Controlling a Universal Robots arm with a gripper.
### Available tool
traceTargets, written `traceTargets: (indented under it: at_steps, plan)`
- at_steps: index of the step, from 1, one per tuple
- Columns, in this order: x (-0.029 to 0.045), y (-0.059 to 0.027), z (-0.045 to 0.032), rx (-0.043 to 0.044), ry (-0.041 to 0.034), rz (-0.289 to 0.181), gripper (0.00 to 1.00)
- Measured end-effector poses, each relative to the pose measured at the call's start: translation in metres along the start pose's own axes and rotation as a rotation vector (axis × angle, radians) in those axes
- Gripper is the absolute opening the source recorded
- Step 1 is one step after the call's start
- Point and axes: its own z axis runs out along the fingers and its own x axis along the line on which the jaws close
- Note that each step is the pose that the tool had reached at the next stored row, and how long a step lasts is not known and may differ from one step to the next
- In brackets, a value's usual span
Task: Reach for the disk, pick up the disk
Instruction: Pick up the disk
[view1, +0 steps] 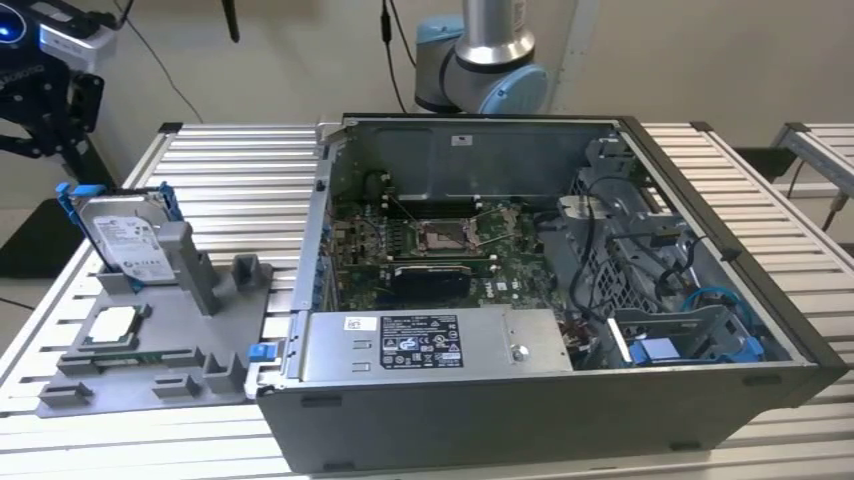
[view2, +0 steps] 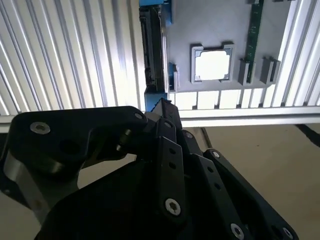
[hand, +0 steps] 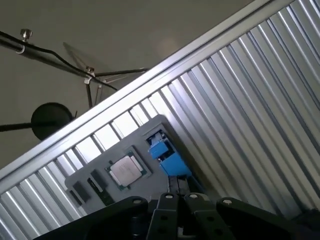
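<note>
disk partly beyond the edge

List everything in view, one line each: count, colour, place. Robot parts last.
table: one, silver, slatted
computer case: one, dark grey, open, mid-table
fixture: one, grey, on the table beside the computer case
disk: one, silver with blue frame, upright in the fixture, exterior view's left
processor chip: one, silver, flat on the fixture
memory module: one, green, on the fixture
arm: one, silver and pale blue, behind the computer case
gripper: one, black, apart from the disk, holding nothing
</note>
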Motion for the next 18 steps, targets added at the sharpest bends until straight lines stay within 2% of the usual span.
traceTargets:
  at_steps: [5, 15, 18]
  plan:
    - [0.0000, 0.0000, 0.0000, 0.0227, -0.0163, -0.063, 0.00]
    - [0.0002, 0.0002, 0.0015, 0.0164, -0.0200, -0.241, 0.00]
    - [0.0008, 0.0010, 0.0025, 0.0146, -0.0202, -0.275, 0.00]
